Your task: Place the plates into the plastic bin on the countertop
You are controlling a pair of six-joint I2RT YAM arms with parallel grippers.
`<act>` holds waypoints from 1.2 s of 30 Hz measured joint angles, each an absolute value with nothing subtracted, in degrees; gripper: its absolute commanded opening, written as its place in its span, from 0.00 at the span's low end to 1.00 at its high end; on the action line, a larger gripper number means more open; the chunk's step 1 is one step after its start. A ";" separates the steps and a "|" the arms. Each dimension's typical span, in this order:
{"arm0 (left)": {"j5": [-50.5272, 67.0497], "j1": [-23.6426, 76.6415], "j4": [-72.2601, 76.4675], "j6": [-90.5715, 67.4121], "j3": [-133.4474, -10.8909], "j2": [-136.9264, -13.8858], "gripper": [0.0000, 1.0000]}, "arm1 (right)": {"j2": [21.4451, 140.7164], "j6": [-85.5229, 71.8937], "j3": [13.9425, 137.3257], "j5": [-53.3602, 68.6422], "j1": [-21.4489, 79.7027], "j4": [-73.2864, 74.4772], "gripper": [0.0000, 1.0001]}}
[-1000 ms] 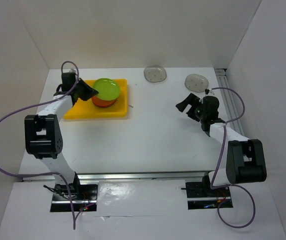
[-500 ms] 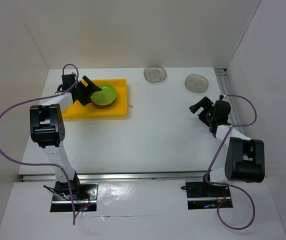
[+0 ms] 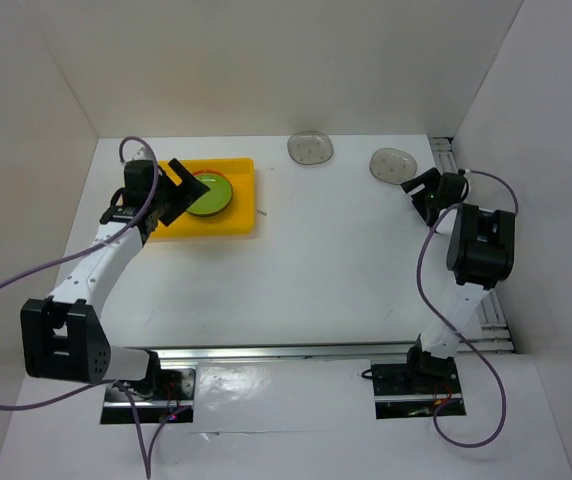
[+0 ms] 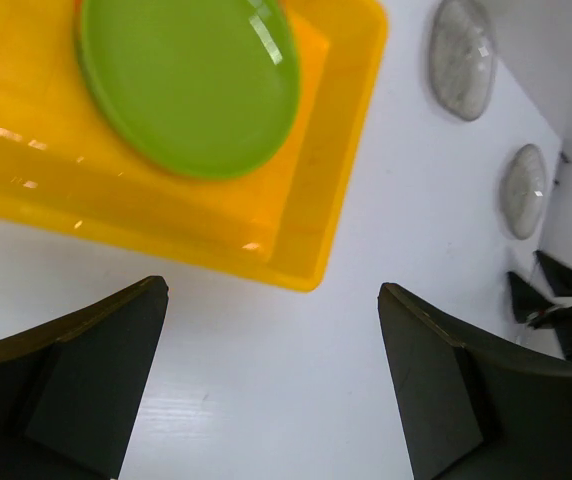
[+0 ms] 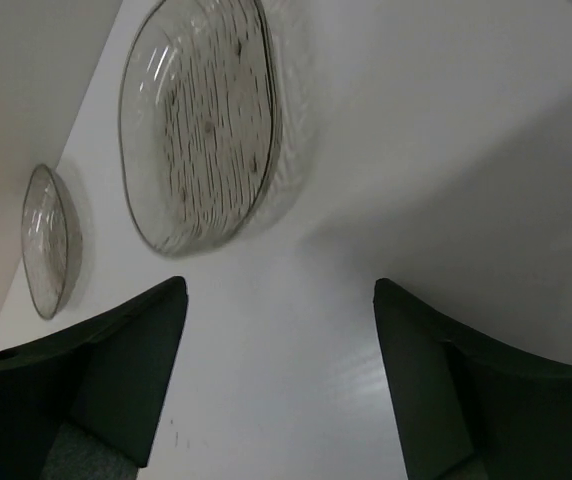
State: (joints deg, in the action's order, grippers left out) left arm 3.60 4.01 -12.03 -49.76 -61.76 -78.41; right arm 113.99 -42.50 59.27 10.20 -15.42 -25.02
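Note:
A green plate (image 3: 209, 192) (image 4: 188, 85) lies flat inside the yellow plastic bin (image 3: 238, 222) (image 4: 326, 200) at the far left of the white countertop (image 3: 316, 260). My left gripper (image 3: 188, 196) (image 4: 271, 290) stands open in the air above the bin, with nothing between its fingers. Two clear glass plates rest at the back: one (image 3: 311, 148) (image 4: 461, 58) (image 5: 44, 240) in the middle, the other (image 3: 393, 163) (image 4: 523, 190) (image 5: 196, 125) to the right. My right gripper (image 3: 418, 195) (image 5: 278, 285) is open and empty, a little short of the right-hand clear plate.
White walls close in the countertop on the left, back and right. A metal rail (image 3: 466, 215) runs along the right edge, beside the right arm. A purple cable (image 3: 26, 280) loops off the left arm.
My left gripper opened, let the green plate down into the bin and rose above it. The right arm swung out to the far right, up to the right-hand clear plate.

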 measured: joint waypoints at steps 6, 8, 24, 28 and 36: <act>1.78 4.21 -15.97 -49.71 -55.68 -76.69 1.00 | 123.22 -41.85 71.44 9.69 -14.85 -24.25 0.64; 1.80 4.38 -16.82 -49.71 -55.70 -76.71 1.00 | 125.27 -41.43 74.83 9.37 -14.52 -22.48 0.49; 6.39 16.16 -12.47 -45.34 -56.88 -76.49 1.00 | 115.50 -40.36 67.53 1.96 -7.22 -9.76 0.00; 10.11 23.64 -8.16 -43.79 -64.93 -84.31 1.00 | 95.83 -38.72 52.58 0.27 1.54 -7.27 0.00; 9.08 33.63 -5.96 -42.28 -76.84 -98.96 0.94 | 70.22 -41.32 34.57 4.97 6.22 -11.03 0.00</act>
